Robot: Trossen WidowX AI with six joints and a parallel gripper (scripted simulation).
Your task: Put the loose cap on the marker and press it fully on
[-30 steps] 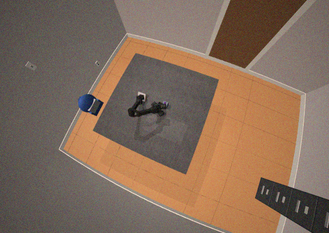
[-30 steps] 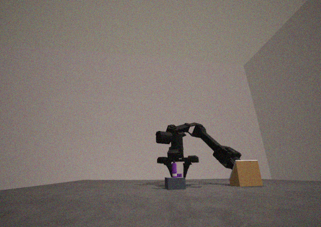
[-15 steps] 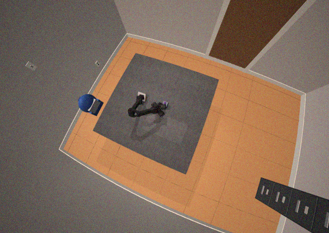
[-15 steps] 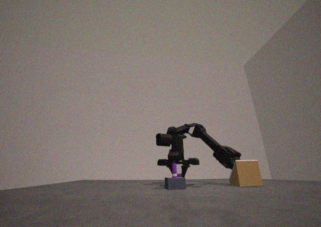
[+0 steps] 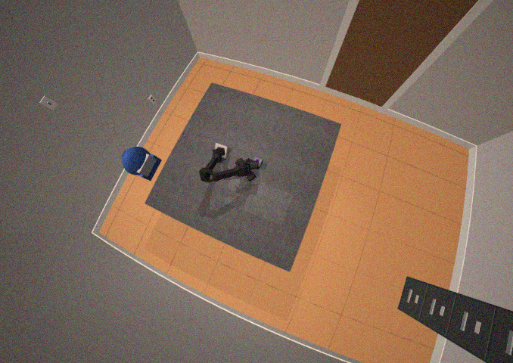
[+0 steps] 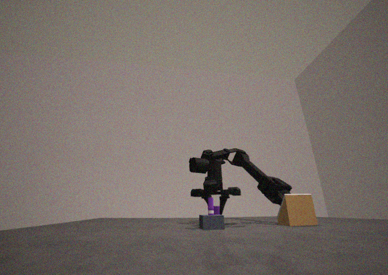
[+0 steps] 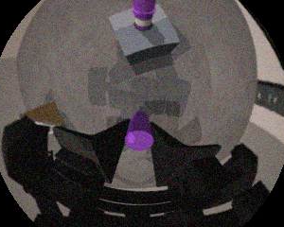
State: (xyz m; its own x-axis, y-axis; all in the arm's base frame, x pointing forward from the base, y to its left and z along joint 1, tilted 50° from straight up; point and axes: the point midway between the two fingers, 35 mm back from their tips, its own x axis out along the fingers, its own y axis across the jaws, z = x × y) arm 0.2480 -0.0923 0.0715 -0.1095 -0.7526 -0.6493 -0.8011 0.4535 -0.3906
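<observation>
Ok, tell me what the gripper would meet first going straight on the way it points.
Pointing down and shut on the cap, the gripper would probably meet the tabletop, cap or fingertips first; the remaining gap is unclear.

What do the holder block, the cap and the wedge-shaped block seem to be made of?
Holder block: perhaps painted wood or plastic, matte; flat blue-grey faces, no shine.
Cap: probably smooth plastic; even purple with a paler end.
Wedge-shaped block: maybe wood or cardboard, dull; plain tan side, grain not readable.
</observation>
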